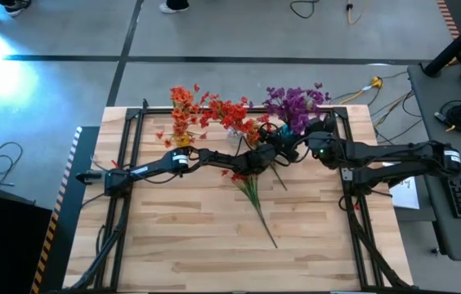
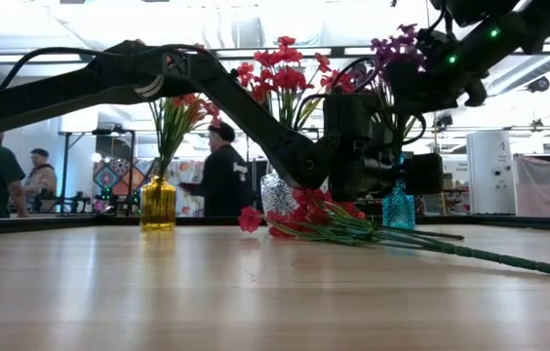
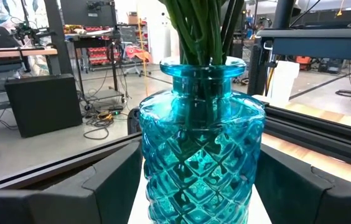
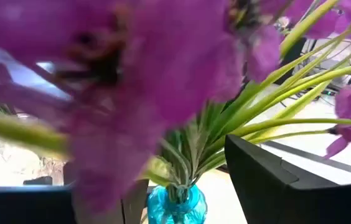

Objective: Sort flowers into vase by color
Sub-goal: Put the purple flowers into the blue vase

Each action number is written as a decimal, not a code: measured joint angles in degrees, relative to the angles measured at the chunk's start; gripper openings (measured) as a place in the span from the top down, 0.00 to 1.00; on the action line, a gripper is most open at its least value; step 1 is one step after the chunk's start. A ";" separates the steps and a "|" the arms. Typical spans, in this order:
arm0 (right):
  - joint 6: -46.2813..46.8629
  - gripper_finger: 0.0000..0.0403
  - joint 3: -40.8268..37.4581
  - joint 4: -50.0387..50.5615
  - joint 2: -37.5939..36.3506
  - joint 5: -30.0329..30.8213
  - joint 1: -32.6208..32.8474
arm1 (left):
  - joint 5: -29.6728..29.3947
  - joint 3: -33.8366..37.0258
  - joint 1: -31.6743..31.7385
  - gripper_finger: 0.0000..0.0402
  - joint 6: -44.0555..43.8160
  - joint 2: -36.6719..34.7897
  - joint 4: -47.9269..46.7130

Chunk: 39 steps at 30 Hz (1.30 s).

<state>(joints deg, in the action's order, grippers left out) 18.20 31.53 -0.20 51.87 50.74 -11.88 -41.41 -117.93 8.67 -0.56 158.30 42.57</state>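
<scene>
A teal glass vase (image 3: 200,155) holds purple flowers (image 1: 296,102) on green stems. My left gripper (image 3: 200,193) is open, with one finger on each side of the vase's body. My right gripper (image 4: 185,186) is open above the vase (image 4: 177,208), in among the purple blossoms (image 4: 119,74). An amber vase (image 2: 158,203) holds orange-red flowers (image 1: 183,106), and a clear vase (image 2: 277,193) holds red ones (image 1: 232,110). A bunch of red sprigs (image 1: 251,189) lies flat on the table, with the stems pointing toward the near edge. My left gripper has its fingers (image 3: 113,186) level beside the teal vase's ribbed body (image 3: 157,180), which stands upright on the table; I cannot tell whether they touch the glass. My right gripper has purple blossoms close in front of it; I cannot tell whether its fingers (image 4: 275,180) touch them.
The three vases stand in a row along the far edge of the wooden table (image 1: 181,245). The long stems of the lying sprigs (image 2: 490,255) reach toward the table's middle. A black frame rail (image 1: 132,163) borders the table. People stand in the room beyond (image 2: 224,175).
</scene>
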 joint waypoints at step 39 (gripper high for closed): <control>0.25 0.97 0.07 2.75 -1.08 -1.88 -0.04 | 0.02 0.00 0.00 0.33 0.00 0.00 -0.35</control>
<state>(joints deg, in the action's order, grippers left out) 18.45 31.59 2.54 50.78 48.86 -11.92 -41.39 -117.93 8.67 -0.56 158.30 42.22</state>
